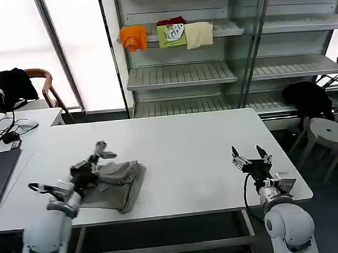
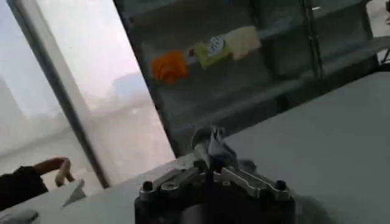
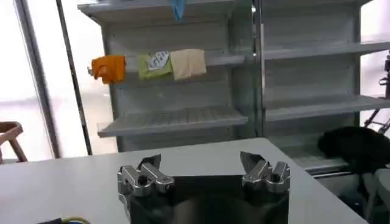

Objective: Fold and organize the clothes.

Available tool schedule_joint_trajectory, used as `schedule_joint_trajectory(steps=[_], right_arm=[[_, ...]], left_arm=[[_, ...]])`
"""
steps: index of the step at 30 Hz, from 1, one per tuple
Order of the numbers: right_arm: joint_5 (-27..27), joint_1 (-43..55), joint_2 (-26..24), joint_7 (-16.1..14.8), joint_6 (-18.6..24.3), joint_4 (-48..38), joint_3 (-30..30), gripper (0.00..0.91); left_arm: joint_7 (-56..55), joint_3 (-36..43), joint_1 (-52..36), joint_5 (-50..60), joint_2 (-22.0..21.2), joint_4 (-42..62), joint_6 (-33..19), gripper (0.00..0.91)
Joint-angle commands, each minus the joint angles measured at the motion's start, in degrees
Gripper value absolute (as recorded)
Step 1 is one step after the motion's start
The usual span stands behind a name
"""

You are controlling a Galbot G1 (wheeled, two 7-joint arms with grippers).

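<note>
White table (image 1: 182, 160) fronts grey shelves; the left gripper (image 1: 100, 149) hangs above its left part, fingers pinched on a scrap of grey cloth, the shirt (image 1: 116, 181) bunched just below. The right gripper (image 1: 250, 157) waits spread open near the right edge. Risk: so thin a pinch may slip, or drag the heap into a worse crumple

The shirt (image 1: 118, 184) lies on the table's (image 1: 188, 154) left part, shelves (image 1: 180, 74) behind.
</note>
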Motion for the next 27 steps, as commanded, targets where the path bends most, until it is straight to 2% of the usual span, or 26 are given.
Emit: schedule_joint_trajectory(steps=[1, 5, 6, 7, 8, 18, 21, 24, 27], right_arm=[[0.04, -0.96, -0.05, -0.03, 0.41, -0.15, 0.83, 0.907], [-0.12, -0.67, 0.24, -0.01, 0.56, -0.69, 0.27, 0.907], [-0.14, -0.55, 0.32, 0.01, 0.56, -0.75, 0.16, 0.907], [-0.22, -0.43, 0.43, 0.01, 0.56, -0.81, -0.06, 0.907], [-0.37, -0.27, 0.58, 0.0, 0.57, -0.88, -0.29, 0.907], [-1.78, 0.26, 1.38, -0.04, 0.85, -1.78, -1.79, 0.907], [-2.04, 0.39, 1.55, -0.01, 1.0, -2.03, -1.95, 0.907], [-2.13, 0.41, 1.63, 0.05, 1.08, -2.19, -2.03, 0.907], [-2.15, 0.23, 1.61, 0.01, 1.2, -2.07, -2.0, 0.907]], left_arm=[[-2.55, 11.87, 1.12, 3.56, -6.99, 0.59, 3.96, 0.0], [-2.55, 12.1, 1.46, 4.2, -7.21, 1.54, 3.95, 0.01], [-2.57, 12.17, 1.54, 4.86, -7.32, 1.87, 3.94, 0.131], [-2.56, 12.19, 1.62, 5.02, -7.44, 2.13, 3.94, 0.494], [-2.32, 12.13, 1.61, 4.06, -7.57, 2.42, 3.87, 0.907], [-2.87, 13.64, 2.78, 2.6, -10.3, 3.52, 3.91, 0.907], [-2.88, 13.74, 3.67, -0.64, -11.22, 0.84, 3.92, 0.907], [-2.79, 10.53, 4.05, -5.21, -10.92, -3.07, 3.9, 0.907], [-2.94, 2.8, 3.92, -12.01, -7.24, -6.43, 3.3, 0.907]])
